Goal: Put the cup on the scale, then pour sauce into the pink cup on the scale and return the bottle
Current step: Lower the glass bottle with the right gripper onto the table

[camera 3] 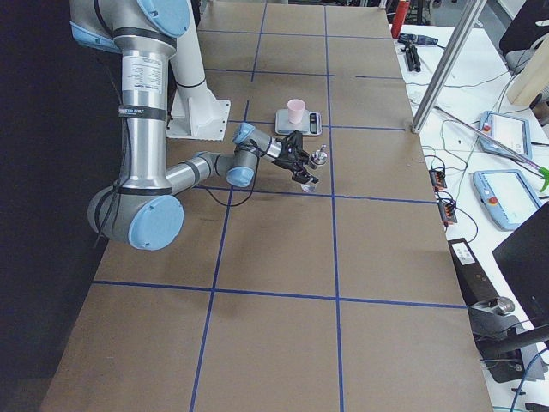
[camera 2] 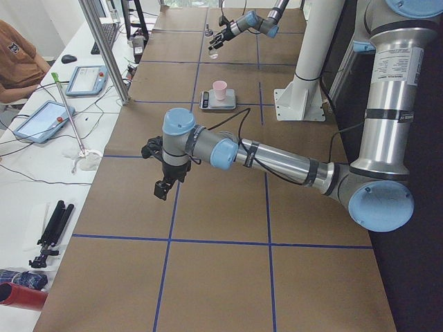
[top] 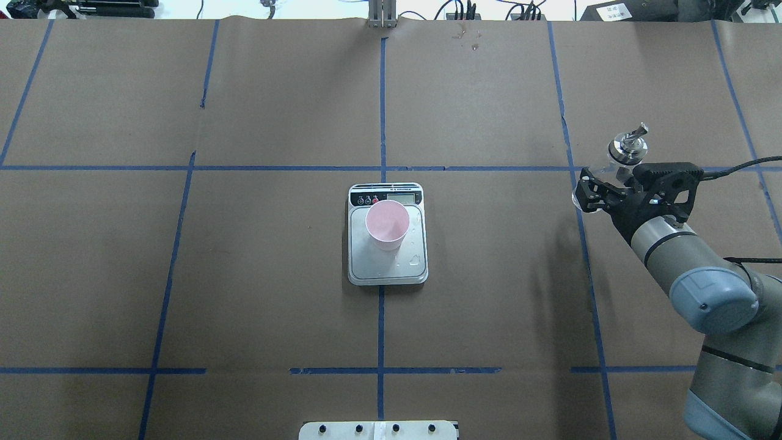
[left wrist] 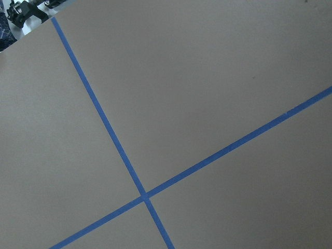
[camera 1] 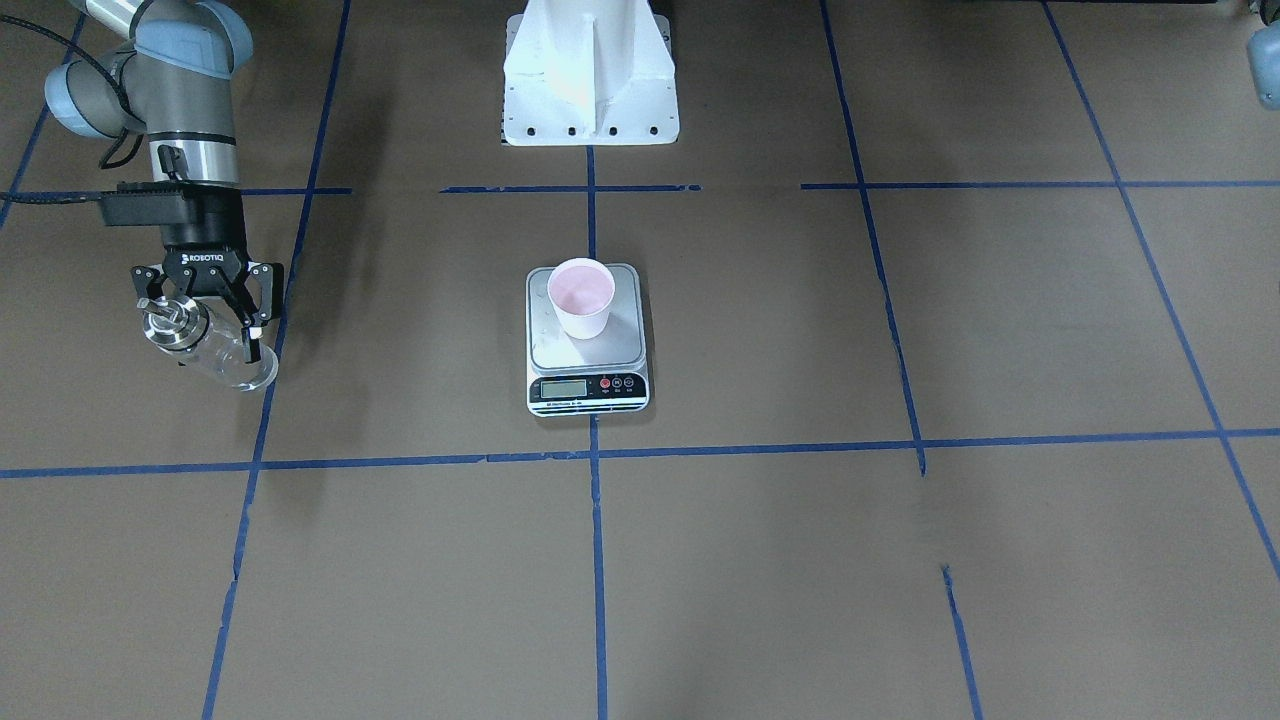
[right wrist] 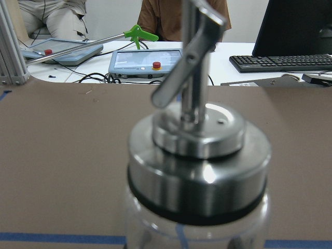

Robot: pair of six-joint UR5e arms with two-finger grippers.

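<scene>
The pale pink cup (camera 1: 580, 297) stands upright on the far half of the scale's (camera 1: 588, 385) steel platform at the table's middle; it also shows in the overhead view (top: 387, 225). My right gripper (camera 1: 205, 330) is shut on the clear glass bottle (camera 1: 215, 350), which is upright with its metal cap and spout on top (top: 629, 146), far off to the scale's right. Its base is at or just above the table; I cannot tell which. The cap fills the right wrist view (right wrist: 197, 166). My left gripper (camera 2: 161, 188) shows only in the exterior left view; I cannot tell its state.
The brown table carries a grid of blue tape lines (top: 382, 110). A few clear drops lie on the scale platform (top: 415, 260). The white robot pedestal (camera 1: 590, 75) stands behind the scale. Tablets and cables lie on the desk beyond the far edge (right wrist: 140, 59).
</scene>
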